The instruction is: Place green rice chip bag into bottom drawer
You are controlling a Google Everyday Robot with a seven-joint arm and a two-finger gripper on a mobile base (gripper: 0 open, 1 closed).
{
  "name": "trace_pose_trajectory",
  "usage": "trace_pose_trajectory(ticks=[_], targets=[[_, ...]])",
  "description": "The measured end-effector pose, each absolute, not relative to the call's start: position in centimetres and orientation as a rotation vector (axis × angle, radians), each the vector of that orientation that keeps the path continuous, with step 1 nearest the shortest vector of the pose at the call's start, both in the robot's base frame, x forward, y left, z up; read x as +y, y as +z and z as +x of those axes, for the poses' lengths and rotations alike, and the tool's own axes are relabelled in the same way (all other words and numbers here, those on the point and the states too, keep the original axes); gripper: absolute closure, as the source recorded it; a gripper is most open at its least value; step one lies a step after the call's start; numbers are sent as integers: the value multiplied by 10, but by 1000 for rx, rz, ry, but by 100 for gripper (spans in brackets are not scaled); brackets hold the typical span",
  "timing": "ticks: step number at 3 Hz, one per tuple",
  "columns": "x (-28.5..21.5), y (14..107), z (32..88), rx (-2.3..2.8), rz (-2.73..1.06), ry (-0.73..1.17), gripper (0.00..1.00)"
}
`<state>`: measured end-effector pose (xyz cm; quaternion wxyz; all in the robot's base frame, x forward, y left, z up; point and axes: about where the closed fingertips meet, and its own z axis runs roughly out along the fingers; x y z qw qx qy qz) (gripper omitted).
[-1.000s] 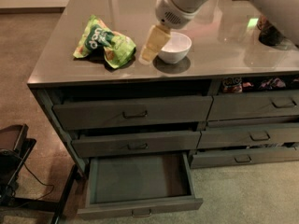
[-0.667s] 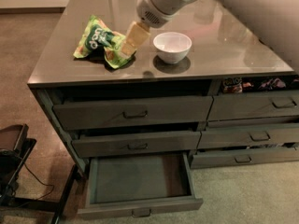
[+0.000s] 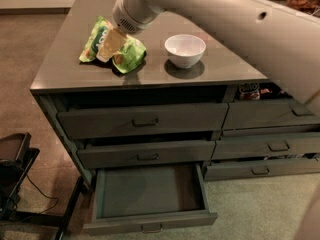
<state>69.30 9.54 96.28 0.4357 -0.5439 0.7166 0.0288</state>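
1. Green rice chip bag [image 3: 130, 54] – crumpled, lying on the counter top [image 3: 220, 70] near its front-left corner, at 9 o'clock of the white bowl [image 3: 185, 49], apart from it.
2. Gripper [image 3: 108, 48] – over the middle of the bag, arm reaching in from 2 o'clock. Whether it is parted or clamped on the foil cannot be told.
3. Bottom drawer [image 3: 150, 190] – pulled out, nothing inside, at 6 o'clock below the bag.
4. Risk: slick, crumpled foil could slip from a shallow hold and land on the floor beside the drawer.
5. Risk: a sweep toward 3 o'clock could knock the bowl.
6. Risk: the 2 drawers above, top [image 3: 142, 120] and middle [image 3: 145, 154], stand slightly ajar; their fronts could snag the bag on descent.
7. Open room: the front counter edge lies just beside the bag at 6 o'clock, with free air beyond it over the drawer. Dark equipment [image 3: 12, 159] sits on the floor at 8 o'clock.
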Motion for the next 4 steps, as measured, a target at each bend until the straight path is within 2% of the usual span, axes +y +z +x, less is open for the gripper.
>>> trace_pose_trajectory(ticks=[2,4], targets=[[132,928,716,1847,-1357,88,0],[132,906,750,1861,-1308,76,0]])
